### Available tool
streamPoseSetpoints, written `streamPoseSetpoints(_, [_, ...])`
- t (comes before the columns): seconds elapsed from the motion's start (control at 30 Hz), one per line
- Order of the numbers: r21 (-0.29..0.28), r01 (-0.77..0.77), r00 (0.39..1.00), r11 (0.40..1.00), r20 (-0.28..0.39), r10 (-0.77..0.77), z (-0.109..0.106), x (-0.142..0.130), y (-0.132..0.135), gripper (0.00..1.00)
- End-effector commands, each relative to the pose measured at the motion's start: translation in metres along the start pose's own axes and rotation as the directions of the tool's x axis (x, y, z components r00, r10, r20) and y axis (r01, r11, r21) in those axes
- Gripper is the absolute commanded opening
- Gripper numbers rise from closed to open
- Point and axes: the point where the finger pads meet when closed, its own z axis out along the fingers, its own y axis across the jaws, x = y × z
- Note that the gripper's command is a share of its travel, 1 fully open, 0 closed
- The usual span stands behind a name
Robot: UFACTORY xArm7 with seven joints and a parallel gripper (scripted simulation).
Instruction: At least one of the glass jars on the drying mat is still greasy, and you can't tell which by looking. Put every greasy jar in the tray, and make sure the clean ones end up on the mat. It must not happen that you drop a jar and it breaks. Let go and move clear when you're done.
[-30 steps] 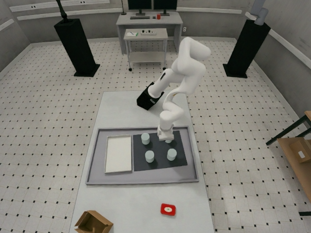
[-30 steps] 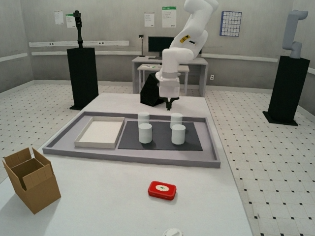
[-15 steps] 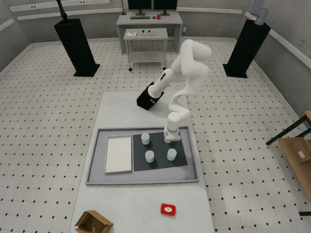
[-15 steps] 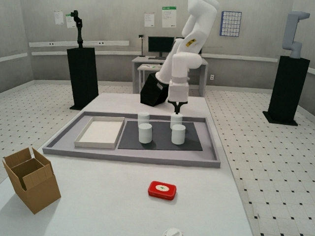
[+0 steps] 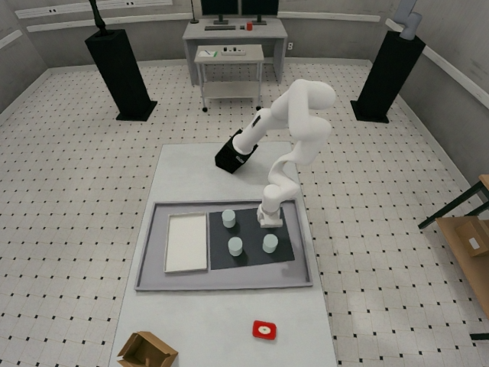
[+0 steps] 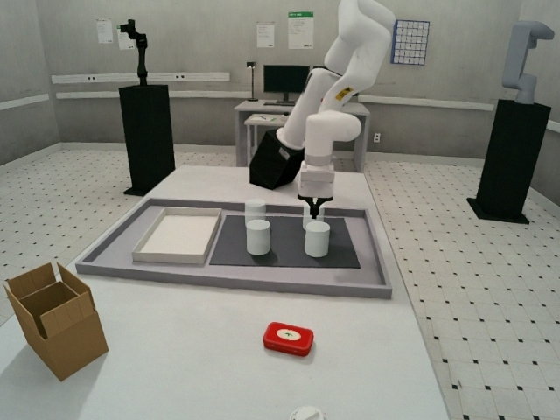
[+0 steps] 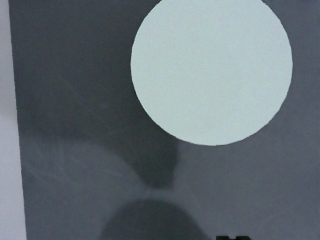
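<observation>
— You have the white arm point(image 5: 309, 118) point(image 6: 318, 130) reaching over the dark drying mat point(image 5: 252, 258) point(image 6: 285, 257), and its gripper point(image 5: 270, 222) point(image 6: 314, 215) point(image 7: 233, 238) is pointing downward. For you, the fingers are fully together, with nothing held in them.

— And your jars, all four are standing upright on this mat. You can see the far jar on the tray side point(image 5: 228, 219) point(image 6: 255, 212), the near jar on the tray side point(image 5: 235, 246) point(image 6: 258, 237), and the near jar away from the tray point(image 5: 270, 243) point(image 6: 317, 239).

— Your fourth jar point(image 6: 307, 222) is the far one away from the tray. From outside, you see it partly behind the fingertips; from above, the gripper hides it. If the tips are touching this jar, I cannot tell you.

— In your wrist view, one round jar top point(image 7: 212, 70) is large, but I cannot tell you which jar it belongs to.

— Your pale tray point(image 5: 166, 242) point(image 6: 171, 259) lies just beside the mat. Both are inside the big grey surround point(image 5: 223, 288) point(image 6: 233, 283). Your red tin point(image 5: 264, 329) point(image 6: 288, 339) is outside it, on the table point(image 5: 221, 316) point(image 6: 190, 343).
</observation>
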Motion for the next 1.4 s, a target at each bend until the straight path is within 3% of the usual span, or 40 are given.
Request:
streamPoseSetpoints(0.0, [0.002,0.0,1.0,1.0,-0.007,0.0,0.001,0.002,0.0,0.0])
streamPoseSetpoints(1.37, [0.002,0.0,1.0,1.0,-0.007,0.0,0.001,-0.011,0.0,0.0])
